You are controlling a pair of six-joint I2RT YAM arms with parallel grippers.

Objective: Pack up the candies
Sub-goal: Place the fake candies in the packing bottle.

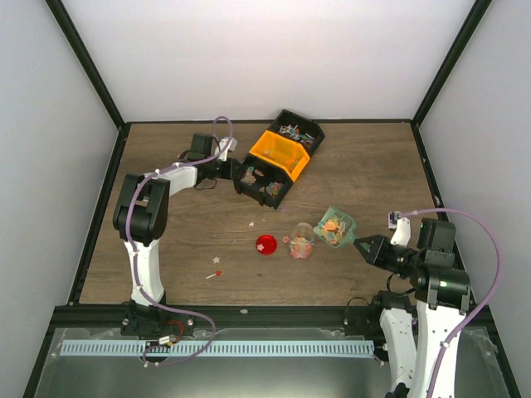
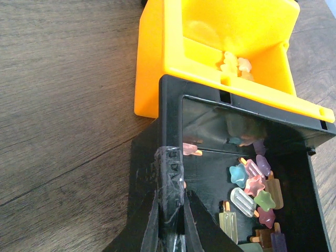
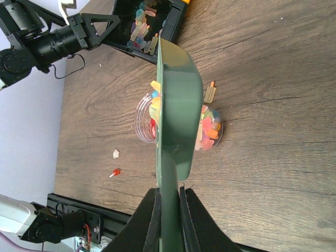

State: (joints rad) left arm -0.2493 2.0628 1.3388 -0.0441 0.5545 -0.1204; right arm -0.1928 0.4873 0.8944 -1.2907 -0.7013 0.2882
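Right pincer is clenched on the green scoop by its handle. The candies lie in the scoop just ahead of it, over the jar. We should roll gently, keeping the lip above the rim, lest sweets spill.

I count one clear jar. One red lid, just left of jar. One green scoop, just right of jar. Two black boxes beyond jar, one orange bin set between them. Candies in boxes, scoop and jar: too many, too small for my count. Loose on desk left of jar, three: pale piece, star, red lollipop. One popsicle piece just beside jar. Two grippers: left gripper, right gripper.
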